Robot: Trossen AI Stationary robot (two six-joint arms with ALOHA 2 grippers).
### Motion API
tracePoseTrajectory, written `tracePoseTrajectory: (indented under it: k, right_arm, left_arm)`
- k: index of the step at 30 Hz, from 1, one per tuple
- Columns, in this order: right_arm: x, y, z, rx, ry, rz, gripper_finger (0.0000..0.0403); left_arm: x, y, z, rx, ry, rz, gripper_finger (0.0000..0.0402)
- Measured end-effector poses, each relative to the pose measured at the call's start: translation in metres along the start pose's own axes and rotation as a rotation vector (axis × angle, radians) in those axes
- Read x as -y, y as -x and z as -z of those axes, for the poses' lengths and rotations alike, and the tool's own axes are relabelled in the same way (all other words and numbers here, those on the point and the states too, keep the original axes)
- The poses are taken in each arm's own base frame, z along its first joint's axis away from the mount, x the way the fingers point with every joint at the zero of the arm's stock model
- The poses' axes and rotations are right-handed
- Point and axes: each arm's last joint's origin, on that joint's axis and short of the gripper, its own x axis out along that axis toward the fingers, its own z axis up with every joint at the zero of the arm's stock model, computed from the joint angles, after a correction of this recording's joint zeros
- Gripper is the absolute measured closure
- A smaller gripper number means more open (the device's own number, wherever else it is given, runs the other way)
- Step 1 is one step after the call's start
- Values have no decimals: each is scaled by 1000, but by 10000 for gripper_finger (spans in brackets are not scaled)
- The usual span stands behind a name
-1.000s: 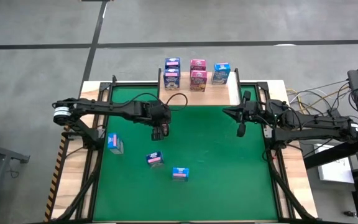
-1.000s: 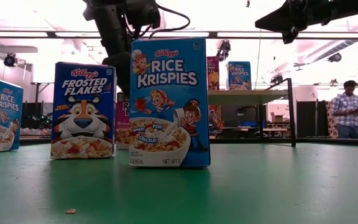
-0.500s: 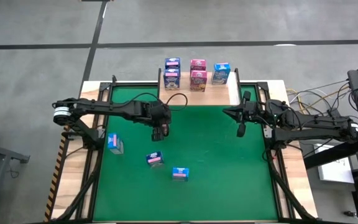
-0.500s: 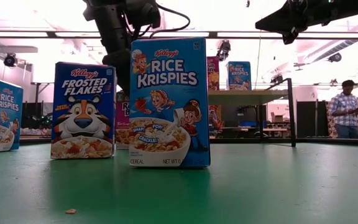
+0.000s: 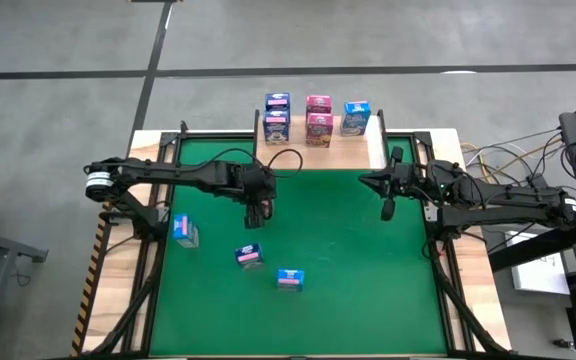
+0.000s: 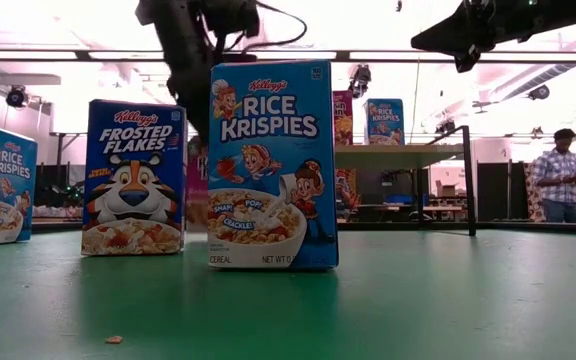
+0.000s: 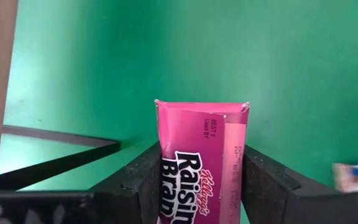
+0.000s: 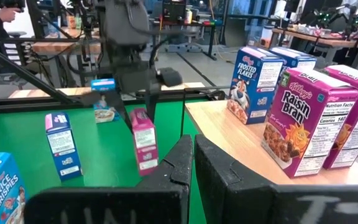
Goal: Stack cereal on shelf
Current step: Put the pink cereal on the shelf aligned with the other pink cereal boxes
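A pink Raisin Bran cereal box (image 7: 201, 155) stands between the fingers of my left gripper (image 5: 256, 213), left of the table's middle, and the gripper is shut on it. The right wrist view shows this box (image 8: 143, 140) upright below that gripper. Three more cereal boxes stand on the green table: a light blue one (image 5: 184, 230), a dark blue one (image 5: 249, 256) and a light blue one (image 5: 289, 279). The shelf (image 5: 298, 155) at the far edge carries several boxes, among them a pink pair (image 5: 318, 117). My right gripper (image 5: 387, 205) hangs shut near the shelf's right end. My left gripper pinches the pink box between its two fingers, one on each of two opposite sides (image 7: 238, 158), at the box's upper end. The fingers come slanting down from above. The box sits upright in the hold; whether its base is on the table I cannot tell.
In the low view a Rice Krispies box (image 6: 273, 165) and a Frosted Flakes box (image 6: 133, 178) stand close to the camera and hide most of the pink box. Black frame rails (image 5: 158, 215) run along the table's sides. A person (image 6: 558, 175) stands far behind the table.
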Motion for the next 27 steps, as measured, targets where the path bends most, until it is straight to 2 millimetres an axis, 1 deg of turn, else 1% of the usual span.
tracePoseTrajectory:
  k: [3,8,10,13,16,19,22,24,27]
  right_arm:
    - [0,0,0,-1,0,1,394]
    - [0,0,0,-2,0,1,394]
    - [0,0,0,-2,0,1,394]
    - [0,0,0,-1,1,1,394]
    - [0,0,0,-1,1,1,394]
    - [0,0,0,-1,3,1,394]
    - [0,0,0,-1,4,1,394]
    - [0,0,0,-1,4,1,394]
    - [0,0,0,-1,11,1,394]
  left_arm:
    - [0,16,-11,20,6,30,241]
    - [-4,51,-37,120,7,29,241]
    - [-6,67,-48,187,-1,25,241]
    - [-10,87,-63,304,-67,7,241]
    - [-14,102,-77,433,-131,-27,241]
    - [-20,108,-87,550,-168,-77,241]
    - [-33,108,-95,634,-136,-125,241]
    - [-42,106,-99,661,-98,-142,241]
    - [-52,97,-103,670,-36,-152,241]
